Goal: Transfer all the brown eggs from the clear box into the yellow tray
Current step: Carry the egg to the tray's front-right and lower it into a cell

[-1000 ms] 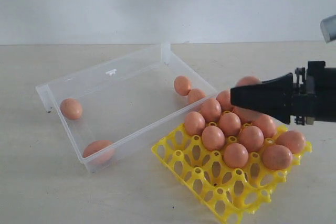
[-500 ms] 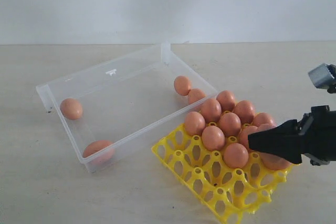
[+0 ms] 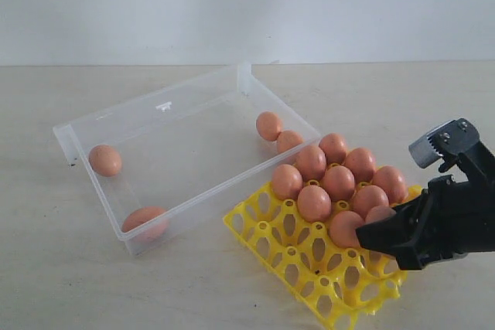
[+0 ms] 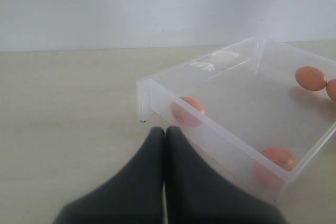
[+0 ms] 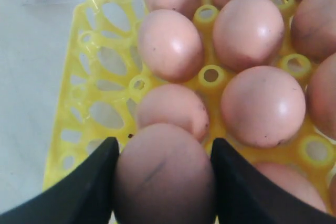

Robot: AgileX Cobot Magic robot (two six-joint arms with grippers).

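Right gripper (image 5: 164, 149) clamped on one brown egg (image 5: 164, 182), poised over the near cups of the yellow tray (image 3: 288, 255) — filled rows behind. Left gripper (image 4: 165, 136) pinched together, empty, beside the clear box (image 3: 155, 106) — four eggs inside.

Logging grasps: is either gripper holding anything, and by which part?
The right gripper holds a brown egg by its two opposite sides, over the yellow tray. The left gripper is shut, holding nothing.
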